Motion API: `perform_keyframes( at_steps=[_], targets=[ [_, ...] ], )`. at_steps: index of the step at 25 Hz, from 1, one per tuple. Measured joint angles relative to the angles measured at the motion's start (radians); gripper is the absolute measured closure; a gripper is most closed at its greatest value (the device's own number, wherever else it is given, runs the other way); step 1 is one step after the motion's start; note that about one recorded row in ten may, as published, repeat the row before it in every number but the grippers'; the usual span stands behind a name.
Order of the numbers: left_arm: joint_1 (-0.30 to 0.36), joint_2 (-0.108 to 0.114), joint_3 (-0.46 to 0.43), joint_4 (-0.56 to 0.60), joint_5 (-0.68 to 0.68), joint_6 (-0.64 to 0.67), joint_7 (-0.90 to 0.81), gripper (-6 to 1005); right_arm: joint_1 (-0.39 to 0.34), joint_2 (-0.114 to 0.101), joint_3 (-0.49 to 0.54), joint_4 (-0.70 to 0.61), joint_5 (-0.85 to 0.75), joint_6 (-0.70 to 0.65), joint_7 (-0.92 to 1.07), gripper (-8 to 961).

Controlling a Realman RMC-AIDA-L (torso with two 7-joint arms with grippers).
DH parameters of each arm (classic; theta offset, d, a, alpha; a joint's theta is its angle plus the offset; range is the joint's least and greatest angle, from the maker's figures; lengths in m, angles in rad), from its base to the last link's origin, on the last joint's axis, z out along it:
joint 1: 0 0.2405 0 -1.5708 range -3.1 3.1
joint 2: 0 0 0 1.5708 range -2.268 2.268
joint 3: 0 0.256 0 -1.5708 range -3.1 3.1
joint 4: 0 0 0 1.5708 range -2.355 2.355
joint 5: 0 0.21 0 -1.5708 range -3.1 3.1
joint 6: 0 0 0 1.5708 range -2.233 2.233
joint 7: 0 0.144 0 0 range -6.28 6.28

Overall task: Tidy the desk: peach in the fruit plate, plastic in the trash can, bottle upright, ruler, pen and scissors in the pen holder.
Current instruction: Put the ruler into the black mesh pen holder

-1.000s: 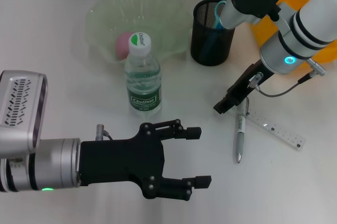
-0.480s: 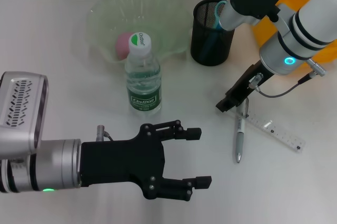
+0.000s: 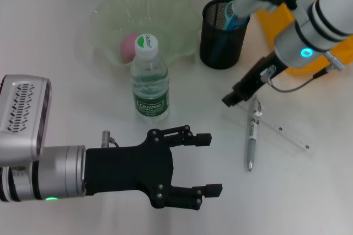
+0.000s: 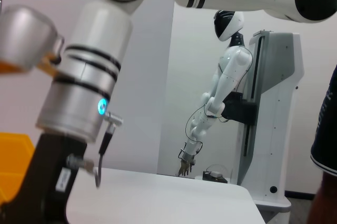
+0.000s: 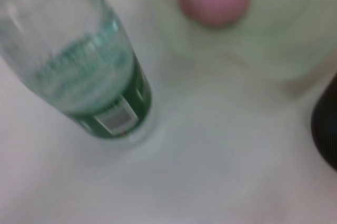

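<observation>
Just beyond the cap end of the white pen with a dark clip (image 3: 252,139), the right gripper (image 3: 236,96) hangs off a forearm that slopes down from the far right, its dark tip low over the white desk (image 3: 66,69). Beside the pen, on the side away from the bottle, the right gripper holds the clear plastic ruler (image 3: 282,131) just off the desk, slanted, its near end close to the pen's cap. Past the gripper stands the black mesh pen holder (image 3: 220,36) with a blue-handled item in it, and an orange bin (image 3: 309,3) sits behind the arm. Bare desk lies between the pen and the clear water bottle with green label and white cap (image 3: 149,80), which stands upright. Behind the bottle, the pink peach (image 3: 130,46) rests in the pale green translucent fruit plate (image 3: 110,9). Nearest the robot, the left gripper (image 3: 204,164) reaches in level, black fingers spread wide, holding nothing.
</observation>
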Motion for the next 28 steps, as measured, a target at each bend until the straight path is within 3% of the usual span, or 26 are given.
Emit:
perform_keyframes(
  at_steps=[8,13,15,16,18,19,20,28],
  targets=[
    [0.002,0.001,-0.001,0.000,0.000,0.001,0.000,158,-0.089,-0.002,0.076,-0.300,0.097,-0.005,0.015,573],
    [0.003,0.002,-0.005,0.000,0.000,0.002,0.000,157,-0.195,-0.003,0.088,-0.404,0.356,0.201,-0.094,573],
    [0.002,0.002,-0.006,0.000,0.000,0.002,0.000,157,-0.222,-0.003,0.089,-0.335,0.576,0.334,-0.251,573],
    [0.001,0.002,-0.007,0.000,0.000,0.002,0.000,157,-0.222,-0.003,0.089,-0.335,0.576,0.334,-0.251,573],
    [0.000,0.002,-0.008,0.000,0.001,0.003,0.000,157,-0.222,-0.003,0.088,-0.209,0.825,0.432,-0.471,572],
    [0.000,0.002,-0.008,0.000,0.001,0.003,0.000,157,-0.222,-0.003,0.088,-0.209,0.825,0.432,-0.471,572],
    [-0.001,0.002,-0.009,0.000,0.001,0.004,0.000,157,-0.214,-0.004,0.088,-0.140,0.942,0.460,-0.599,572],
    [-0.001,0.003,-0.010,0.000,0.003,0.006,-0.007,157,-0.208,-0.004,0.088,-0.001,1.235,0.465,-0.941,573]
  ],
)
